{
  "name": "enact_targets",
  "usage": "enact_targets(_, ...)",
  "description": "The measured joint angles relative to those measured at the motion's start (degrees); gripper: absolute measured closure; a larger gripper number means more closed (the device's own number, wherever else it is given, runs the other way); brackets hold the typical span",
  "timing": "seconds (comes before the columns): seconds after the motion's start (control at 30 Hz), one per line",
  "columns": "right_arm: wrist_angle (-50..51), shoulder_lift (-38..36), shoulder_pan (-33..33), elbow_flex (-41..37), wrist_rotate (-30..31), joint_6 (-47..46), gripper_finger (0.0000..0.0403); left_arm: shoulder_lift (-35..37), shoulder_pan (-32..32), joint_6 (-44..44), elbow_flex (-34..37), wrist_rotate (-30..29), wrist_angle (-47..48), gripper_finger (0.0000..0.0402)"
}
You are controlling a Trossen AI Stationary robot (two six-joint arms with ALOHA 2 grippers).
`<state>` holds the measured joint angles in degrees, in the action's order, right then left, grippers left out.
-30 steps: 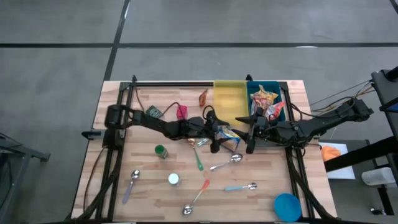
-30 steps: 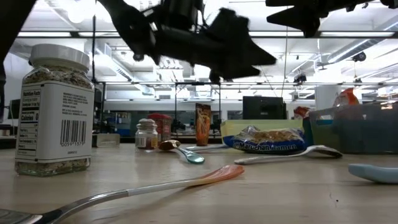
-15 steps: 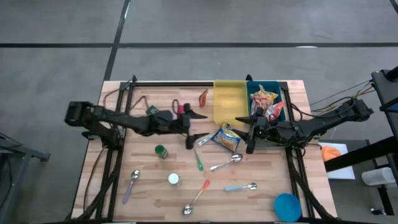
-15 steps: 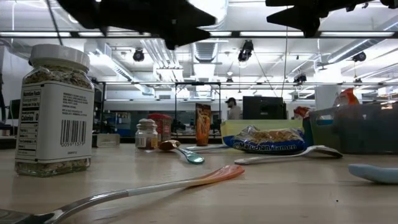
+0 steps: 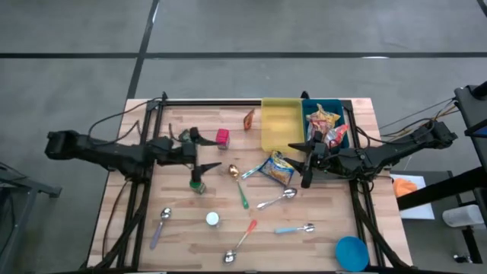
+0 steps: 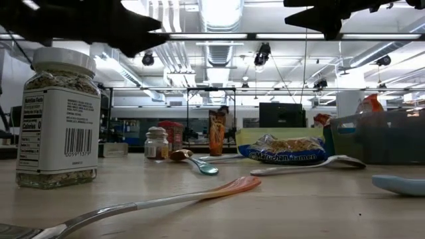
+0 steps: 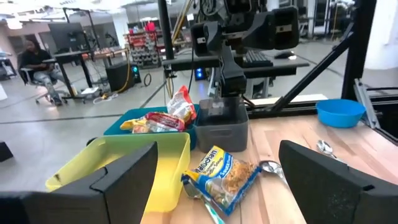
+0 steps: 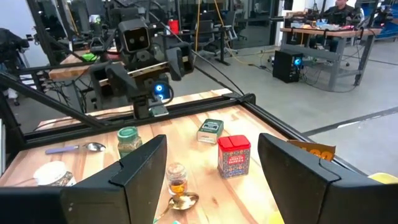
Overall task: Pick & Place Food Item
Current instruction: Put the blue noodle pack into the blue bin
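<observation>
From above, the left gripper (image 5: 207,167) hangs empty, fingers apart, over the green-lidded jar (image 5: 197,185), well apart from the snack packet (image 5: 277,167) lying beside the yellow bin (image 5: 279,122). Nearby, the right gripper (image 5: 307,162) hovers spread and empty. At table height, the packet (image 6: 287,149) lies flat behind a spoon (image 6: 312,164). Through the left wrist camera, the packet (image 7: 221,178) touches the yellow bin (image 7: 124,162).

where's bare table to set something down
Free: the near edge between the white-lidded jar and the blue bowl, and the far-left corner by the frame. Crowded: the middle, around the noodle packet, the spoons and the yellow bin.
</observation>
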<state>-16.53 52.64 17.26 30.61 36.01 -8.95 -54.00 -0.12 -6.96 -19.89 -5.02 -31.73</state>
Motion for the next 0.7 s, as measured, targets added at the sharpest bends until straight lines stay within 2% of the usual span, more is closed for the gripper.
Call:
enact_targets(0.17,0.0,0.0,0.0,0.0,0.0,0.0,0.0151,9.5,0.1,-0.1,2.4,-0.4,2.4,0.0061)
enact_targets(0.33,0.0,0.0,0.0,0.0,0.0,0.0,0.0151,17.5,0.1,1.5,-0.7,-2.9,19.1,0.0061)
enact_targets(0.4,0.0,0.0,0.0,0.0,0.0,0.0,0.0151,19.0,0.1,2.1,-2.0,-2.9,22.9,0.0061)
enact_targets(0.7,0.0,0.0,0.0,0.0,0.0,0.0,0.0151,22.1,0.1,0.9,-0.9,-4.9,24.1,0.0061)
